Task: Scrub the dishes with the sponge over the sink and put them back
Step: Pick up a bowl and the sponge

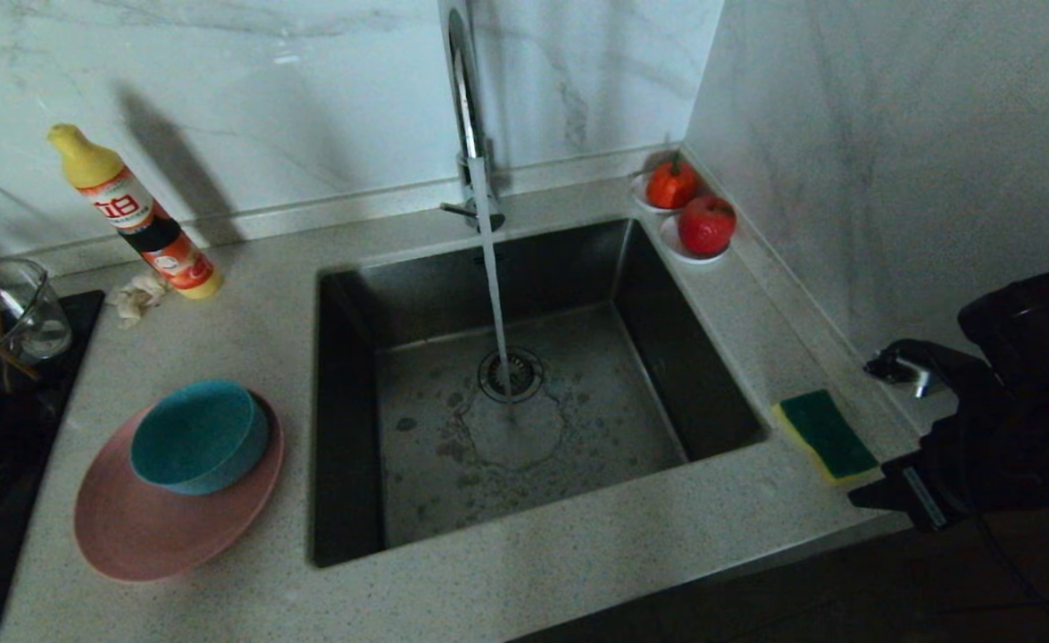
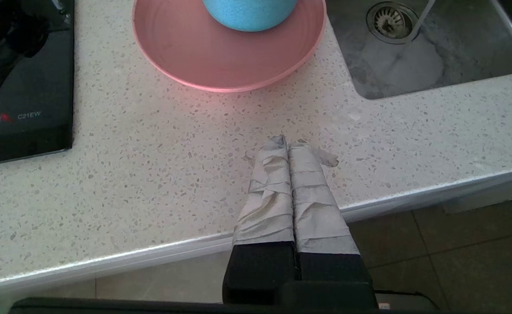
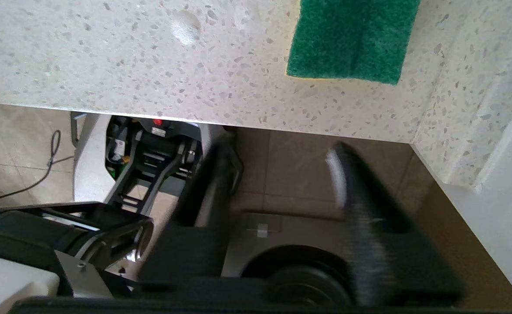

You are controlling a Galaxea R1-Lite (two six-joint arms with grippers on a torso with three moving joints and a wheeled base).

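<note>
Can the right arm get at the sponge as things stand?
Probably yes: the right gripper is open, just off the counter edge beside the sponge, which lies green side up with nothing between them.

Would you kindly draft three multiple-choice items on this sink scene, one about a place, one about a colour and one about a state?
1. Where does the small round teal-blue bowl sit?
A. in the steel sink
B. on the shallow pink plate
C. beside the red fruit

2. Which colour is the upward face of the rectangular foam sponge?
A. dark green
B. pink
C. white

3. How is the tall chrome faucet over the square stainless-steel sink?
A. off and dry
B. dripping only
C. running in a steady stream

Answers: 1 B, the bowl rests on the plate, on the counter left of the basin. 2 A, the green scouring layer faces up, with yellow foam showing at its edge. 3 C, a stream of water falls to the drain.
</note>
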